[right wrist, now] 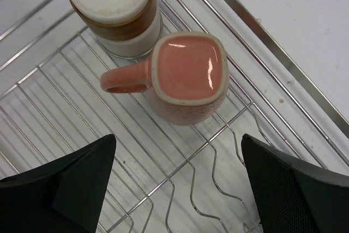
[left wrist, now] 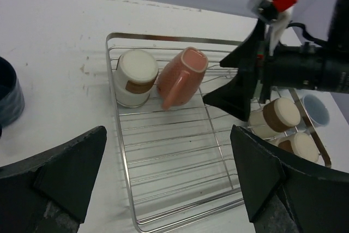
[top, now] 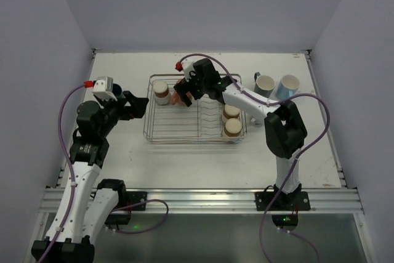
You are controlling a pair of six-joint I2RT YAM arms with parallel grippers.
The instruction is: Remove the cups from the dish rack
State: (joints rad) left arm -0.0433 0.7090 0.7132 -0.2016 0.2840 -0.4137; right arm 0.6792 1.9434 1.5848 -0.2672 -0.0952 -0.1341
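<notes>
1. Four cups stand out on the bench (top: 203, 158). A cream mug (top: 265, 84) and a light blue cup (top: 287, 85) are side by side to the right of the dish rack (top: 178, 124). A navy cup (left wrist: 8, 99) sits to its left, and another cup is close against its right side.
2. Four cups are left in the rack. A brown-and-cream back-left cup (top: 161, 91) stands bottom-up, and the pink mug (right wrist: 188, 80) leans tilted just beside it. A right-side cup (top: 231, 112) and a near-right cup (top: 233, 127), both brown-and-cream, lie along the right edge.
3. By that count the unloading looks about half done, though cups out of view cannot be ruled out.
4. Poised over the pink mug, the right tool (right wrist: 179, 156) is spread wide and grips nothing, so that mug seems the next to go.
5. Off the rack's left side, near the navy cup, the left tool (left wrist: 169, 156) hangs wide apart and empty.
</notes>
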